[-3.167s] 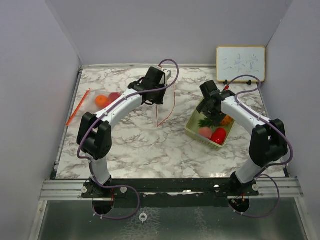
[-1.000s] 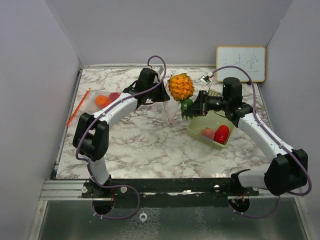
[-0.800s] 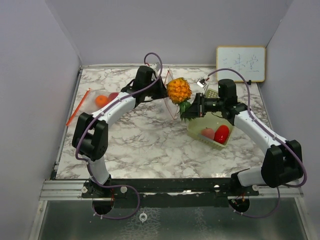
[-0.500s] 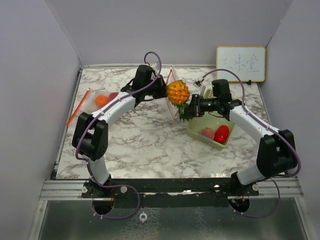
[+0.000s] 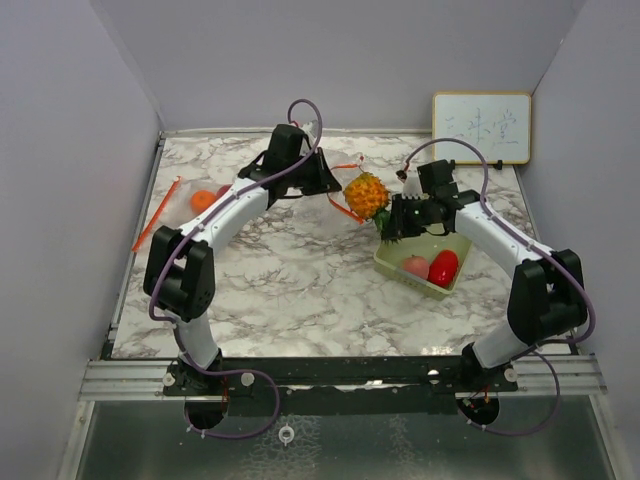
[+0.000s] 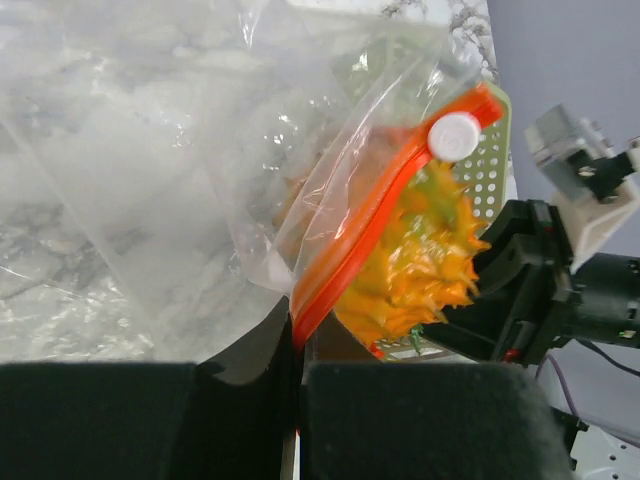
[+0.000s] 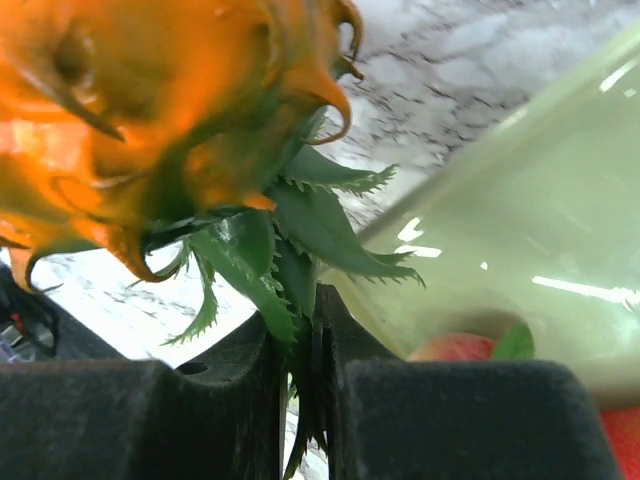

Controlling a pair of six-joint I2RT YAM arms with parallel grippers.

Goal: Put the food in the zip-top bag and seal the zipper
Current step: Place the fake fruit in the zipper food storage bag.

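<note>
Pineapple: the yellow pineapple (image 5: 366, 194) is up in the air between the two arms, tipped over, right at the mouth of the bag. In the left wrist view some of it shows through the clear plastic.
Right hand: the right hand (image 7: 308, 320) is pinching the pineapple's green leaves (image 7: 270, 250), fingers squeezed tight on them.
Bag: the zip-top bag (image 6: 150, 200) is held up with its orange zipper (image 6: 370, 230) running across the pineapple and a white slider (image 6: 455, 137) at the far end.
Left hand: the left hand (image 6: 297, 395) is clamped on the bag's rim where the zipper runs into its fingers.
Basket: the pale green basket (image 5: 395, 262) sits just beside the right hand, with a pink peach (image 5: 413, 266) and a red fruit (image 5: 441, 268) inside.
Other food: an orange (image 5: 203, 200) lies near the left edge of the table (image 5: 300, 290).
Further out: a whiteboard (image 5: 481, 127) leans on the back wall.
</note>
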